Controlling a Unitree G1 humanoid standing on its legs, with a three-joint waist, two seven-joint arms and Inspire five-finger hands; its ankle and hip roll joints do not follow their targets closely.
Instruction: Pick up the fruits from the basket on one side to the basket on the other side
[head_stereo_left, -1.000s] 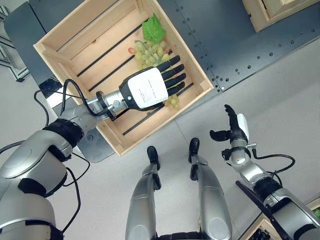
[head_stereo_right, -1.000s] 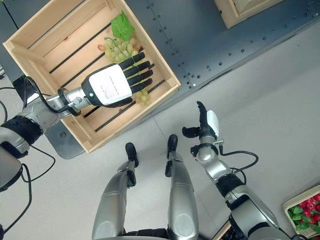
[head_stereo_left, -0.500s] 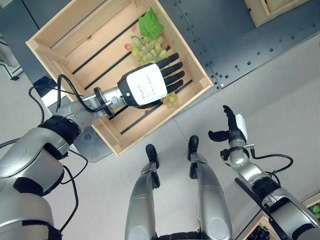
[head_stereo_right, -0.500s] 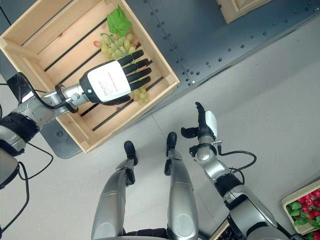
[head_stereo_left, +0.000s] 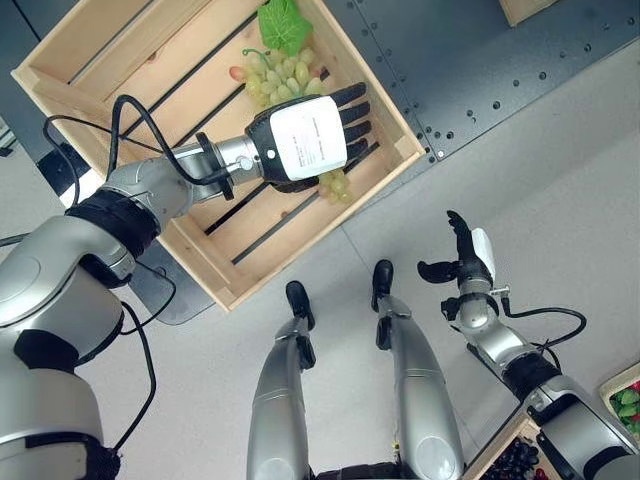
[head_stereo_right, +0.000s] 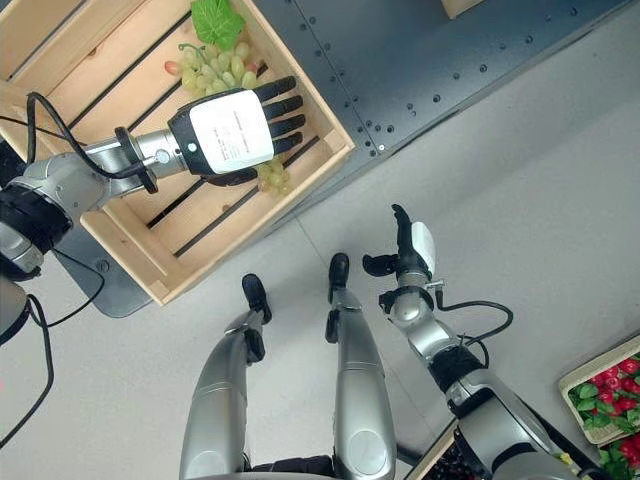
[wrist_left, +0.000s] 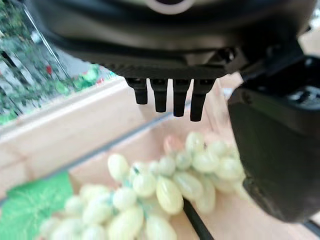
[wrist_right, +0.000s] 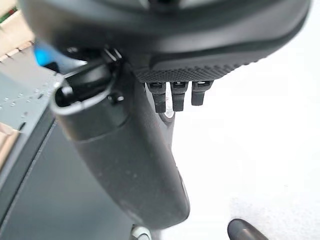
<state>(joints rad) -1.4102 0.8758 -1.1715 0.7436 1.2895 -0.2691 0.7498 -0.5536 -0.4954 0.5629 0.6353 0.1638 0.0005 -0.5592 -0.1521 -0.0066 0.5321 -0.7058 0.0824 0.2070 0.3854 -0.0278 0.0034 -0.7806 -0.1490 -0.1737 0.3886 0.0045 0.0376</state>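
A wooden crate (head_stereo_left: 75, 95) with a slatted bottom is seen on a dark grey platform (head_stereo_left: 470, 60), at the platform's edge nearest the robot. A bunch of green grapes (head_stereo_left: 278, 78) with a green leaf (head_stereo_left: 283, 24) is lying inside the crate, against the wall that faces the middle of the platform. One reddish grape is seen at the bunch's edge.

The left hand (head_stereo_left: 305, 140) is held over the grapes, inside the crate, with its white-covered back turned upward. Its fingers (head_stereo_left: 350, 110) are extended nearly straight across the bunch, and a few grapes are seen past the lower side of the hand. In the left wrist view the grapes (wrist_left: 165, 190) are seen below the fingertips (wrist_left: 167, 97) and beside the thumb (wrist_left: 275, 150); the hand is spread wide and nothing is enclosed by it. Whether the fingers are touching the fruit cannot be told.

The right hand (head_stereo_left: 465, 255) is held over the light grey floor (head_stereo_left: 560, 180), well apart from the crate. Its fingers are straight, its thumb is stuck out sideways, and nothing is held.

At the lower right edge, parts of two further crates are seen, one with red fruit (head_stereo_right: 615, 390) and one with dark grapes (head_stereo_left: 515, 462).
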